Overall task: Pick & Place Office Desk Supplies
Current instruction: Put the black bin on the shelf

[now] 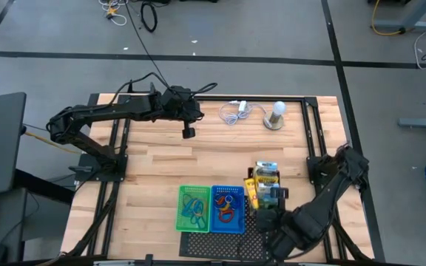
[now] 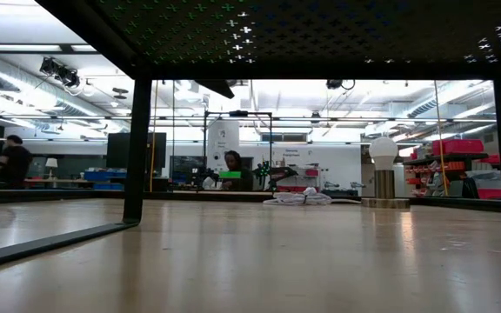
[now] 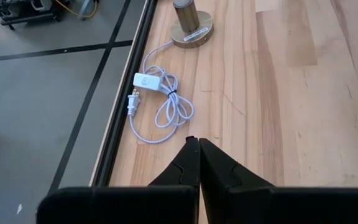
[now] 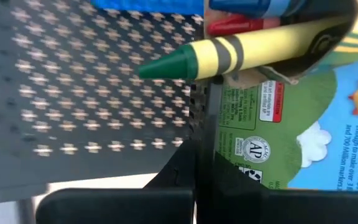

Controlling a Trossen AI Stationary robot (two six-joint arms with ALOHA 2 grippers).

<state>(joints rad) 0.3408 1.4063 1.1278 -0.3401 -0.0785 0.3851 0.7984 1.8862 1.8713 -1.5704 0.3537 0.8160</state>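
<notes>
The yellow-green crayon box (image 4: 291, 143) fills the right wrist view, its end flap open and a green-tipped yellow crayon (image 4: 216, 57) poking out. In the high view the box (image 1: 251, 193) is at the near right, beside the blue tray (image 1: 214, 222), and my right gripper (image 1: 268, 218) is shut on the rim of the black holder it stands in. The green tray (image 1: 181, 222) holds loops. Small green-white boxes (image 1: 267, 174) lie just beyond the crayon box. My left gripper (image 1: 188, 133) is shut and holds nothing, hovering over the far middle of the table near the white cable (image 3: 160, 106). My right gripper pinches the black holder's wall between its two fingers at the box's side edge (image 4: 211, 134), just behind the open end. The box hangs over the black perforated sheet (image 4: 92, 93). Whether it is lifted clear, I cannot tell.
The white coiled cable (image 1: 234, 112) and the bulb on its round base (image 1: 274, 117) sit at the far edge. The black perforated sheet (image 1: 217, 240) lies at the near edge, in front of the trays. Bare wood (image 1: 198, 159) lies between the left gripper and the trays.
</notes>
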